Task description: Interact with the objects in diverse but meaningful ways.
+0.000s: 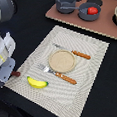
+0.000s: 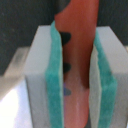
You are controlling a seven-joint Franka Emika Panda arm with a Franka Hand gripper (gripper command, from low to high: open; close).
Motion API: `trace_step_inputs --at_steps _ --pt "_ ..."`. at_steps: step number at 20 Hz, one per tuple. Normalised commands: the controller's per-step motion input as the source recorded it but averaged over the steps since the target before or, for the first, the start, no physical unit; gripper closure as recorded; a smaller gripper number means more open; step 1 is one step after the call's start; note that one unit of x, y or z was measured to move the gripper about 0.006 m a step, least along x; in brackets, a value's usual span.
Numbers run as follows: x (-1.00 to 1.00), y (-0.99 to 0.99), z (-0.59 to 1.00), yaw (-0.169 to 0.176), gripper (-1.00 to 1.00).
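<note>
Green-padded fingers (image 2: 54, 80) of the gripper (image 2: 75, 85) pinch a flat red-orange piece (image 2: 77, 50), possibly a plastic utensil: light, stiff, slick, best gripped across its flat faces. On the mat (image 1: 89, 56): one banana (image 1: 36, 83) at seven o'clock, one plate (image 1: 62, 60) centre, two brown-handled utensils (image 1: 68, 78). One tomato (image 1: 92, 10) sits in a pot (image 1: 84, 6) at one o'clock.

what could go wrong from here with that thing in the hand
1. The red-orange utensil looks slanted between the hand's teal pads, so it may pivot or slip if swung fast.
2. In the exterior view the hand sits low by the placemat's edge, close to the banana; a sideways sweep could knock the banana or ruck the mat.
</note>
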Motion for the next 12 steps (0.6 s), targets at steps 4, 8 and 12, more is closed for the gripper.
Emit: trace_step_inputs --at_steps 4,8,12 --pt "-0.4 0.74 1.0 0.0 1.0" --pt "-0.26 0.85 0.93 0.005 1.0" --pt "-0.31 0.86 0.8 0.011 1.0"
